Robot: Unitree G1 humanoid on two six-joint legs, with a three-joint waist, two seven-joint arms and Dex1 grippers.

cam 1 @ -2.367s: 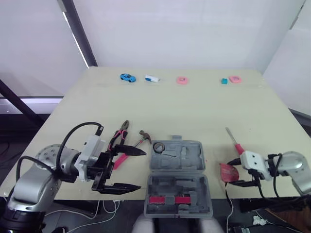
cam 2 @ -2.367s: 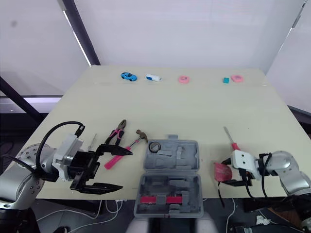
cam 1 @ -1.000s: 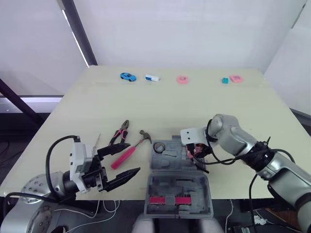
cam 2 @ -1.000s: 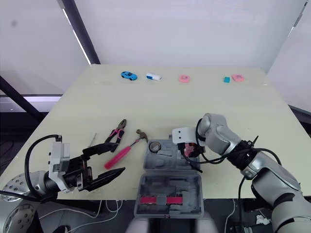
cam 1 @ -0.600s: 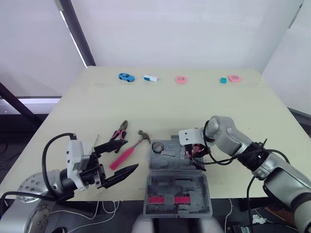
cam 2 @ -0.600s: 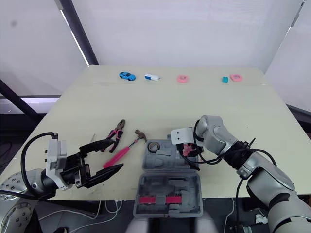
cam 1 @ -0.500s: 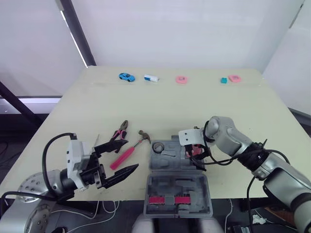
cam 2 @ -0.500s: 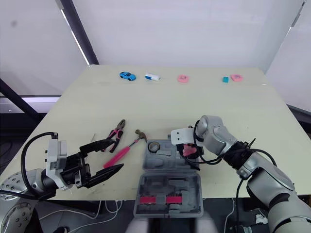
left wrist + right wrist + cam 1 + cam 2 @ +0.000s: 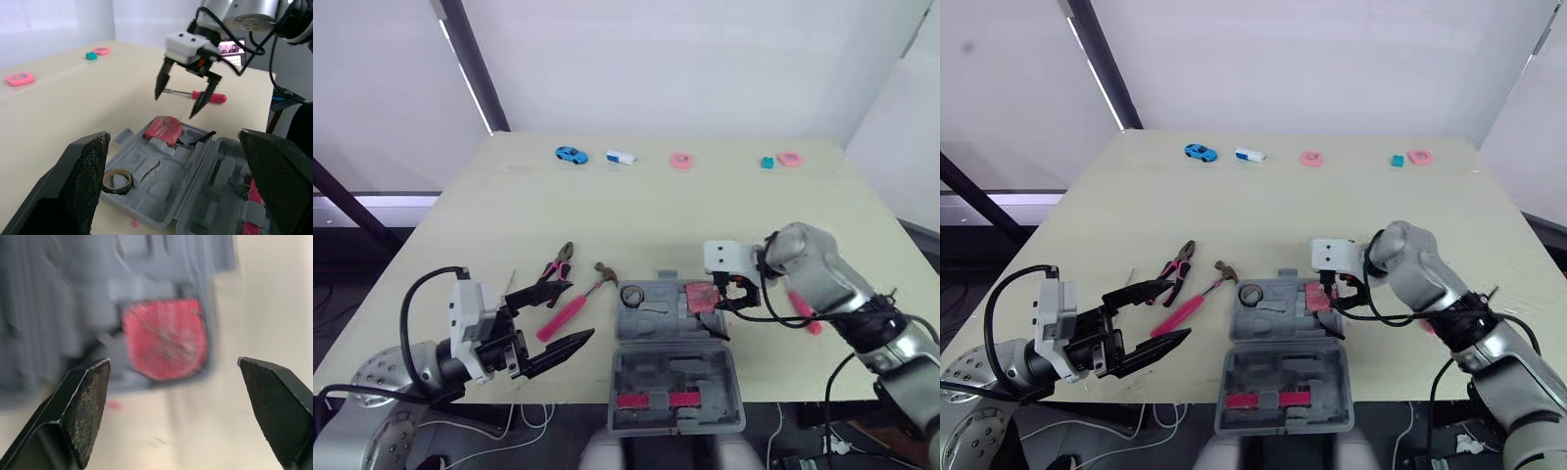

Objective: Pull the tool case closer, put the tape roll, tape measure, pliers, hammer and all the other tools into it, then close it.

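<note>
The red tape measure (image 9: 163, 129) in the grey plastic tool case (image 9: 142, 166) is partly masked overhead by the spread right gripper (image 9: 736, 296); the spread left gripper (image 9: 579, 311)'s view shows it whole.

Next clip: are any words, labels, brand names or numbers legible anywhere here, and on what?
None can be read.
The red tape measure lying in the tool case shows no legible label.
The screen behind the right pincer shows an image too small to read.
</note>
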